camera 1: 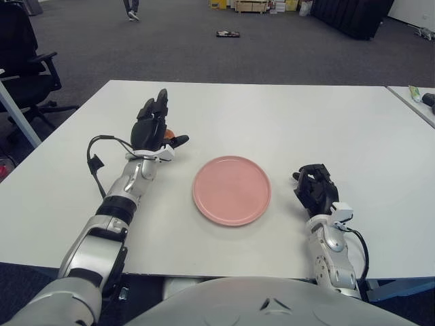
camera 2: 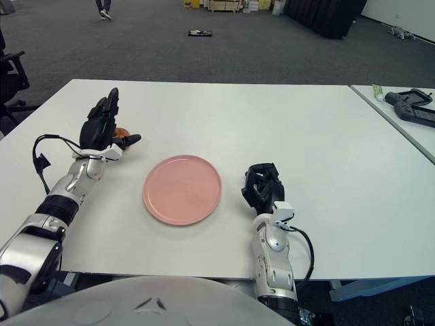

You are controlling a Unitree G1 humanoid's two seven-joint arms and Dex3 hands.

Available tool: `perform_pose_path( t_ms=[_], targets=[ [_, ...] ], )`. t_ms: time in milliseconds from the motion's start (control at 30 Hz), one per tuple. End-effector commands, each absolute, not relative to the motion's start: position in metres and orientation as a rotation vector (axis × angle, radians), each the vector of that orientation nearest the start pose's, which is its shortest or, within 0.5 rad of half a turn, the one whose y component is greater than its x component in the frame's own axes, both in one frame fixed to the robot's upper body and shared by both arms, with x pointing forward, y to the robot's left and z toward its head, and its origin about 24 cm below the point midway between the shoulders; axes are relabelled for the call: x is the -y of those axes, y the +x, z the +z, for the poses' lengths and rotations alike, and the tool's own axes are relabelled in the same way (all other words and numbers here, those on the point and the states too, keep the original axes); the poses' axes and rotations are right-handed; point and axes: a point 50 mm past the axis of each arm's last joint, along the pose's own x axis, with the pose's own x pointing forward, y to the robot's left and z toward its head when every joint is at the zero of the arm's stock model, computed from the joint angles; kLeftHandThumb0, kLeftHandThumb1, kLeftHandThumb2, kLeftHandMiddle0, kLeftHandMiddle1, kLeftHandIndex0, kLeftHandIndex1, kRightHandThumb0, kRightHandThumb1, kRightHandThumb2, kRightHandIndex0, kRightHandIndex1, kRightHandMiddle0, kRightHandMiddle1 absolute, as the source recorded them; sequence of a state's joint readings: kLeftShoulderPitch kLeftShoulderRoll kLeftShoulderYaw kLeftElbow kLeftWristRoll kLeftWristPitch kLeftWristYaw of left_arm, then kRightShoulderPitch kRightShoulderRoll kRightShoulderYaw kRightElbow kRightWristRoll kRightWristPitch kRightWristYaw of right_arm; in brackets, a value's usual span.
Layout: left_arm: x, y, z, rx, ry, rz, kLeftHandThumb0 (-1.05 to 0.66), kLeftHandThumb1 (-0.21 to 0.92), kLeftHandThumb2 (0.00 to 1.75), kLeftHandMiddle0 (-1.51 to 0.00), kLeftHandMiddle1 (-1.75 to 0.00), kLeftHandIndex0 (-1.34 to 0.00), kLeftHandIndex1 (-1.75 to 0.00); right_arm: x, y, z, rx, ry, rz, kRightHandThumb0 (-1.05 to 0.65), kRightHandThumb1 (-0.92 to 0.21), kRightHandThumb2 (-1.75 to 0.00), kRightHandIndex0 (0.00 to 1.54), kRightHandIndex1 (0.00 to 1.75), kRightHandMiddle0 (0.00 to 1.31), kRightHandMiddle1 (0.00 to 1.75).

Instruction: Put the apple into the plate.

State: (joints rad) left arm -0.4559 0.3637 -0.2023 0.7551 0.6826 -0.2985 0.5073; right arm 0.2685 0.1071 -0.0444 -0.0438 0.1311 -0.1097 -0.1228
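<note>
Left eye view: round smooth pink plate point(camera 1: 232, 190), left hand point(camera 1: 152, 126) fingers spread before apple point(camera 1: 168, 134).

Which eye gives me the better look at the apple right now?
Neither shows much. The right eye view shows slightly more of the apple beside the open left hand; the left eye view shows only an orange sliver.
</note>
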Motion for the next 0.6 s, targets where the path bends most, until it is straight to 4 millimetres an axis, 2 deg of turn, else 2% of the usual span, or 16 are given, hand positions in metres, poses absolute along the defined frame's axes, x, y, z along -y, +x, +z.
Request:
perform_pose_path(
  t_ms=[0, 333, 567],
  targets=[
    [-0.197, 0.332, 0.04, 0.199, 1.091, 0.08, -1.05, 0.74, 0.37, 0.0, 0.0, 0.0, 0.0, 0.163, 0.195, 0.003, -0.107, 0.228, -0.293, -0.37, -0.72, -0.81, 0.49, 1.36, 0.31, 1.75],
    [-0.206, 0.338, 0.019, 0.035, 1.138, 0.052, -1.05, 0.75, 0.37, 0.0, 0.0, 0.0, 0.0, 0.165, 0.194, 0.003, -0.111, 0.22, -0.297, -0.37, -0.72, -0.8, 0.48, 1.35, 0.31, 1.75],
    [-0.211, 0.34, 0.013, -0.051, 1.169, 0.045, -1.05, 0.75, 0.37, 0.0, 0.0, 0.0, 0.0, 0.166, 0.194, 0.003, -0.111, 0.217, -0.302, -0.37, -0.72, -0.8, 0.48, 1.36, 0.31, 1.75]
  ],
)
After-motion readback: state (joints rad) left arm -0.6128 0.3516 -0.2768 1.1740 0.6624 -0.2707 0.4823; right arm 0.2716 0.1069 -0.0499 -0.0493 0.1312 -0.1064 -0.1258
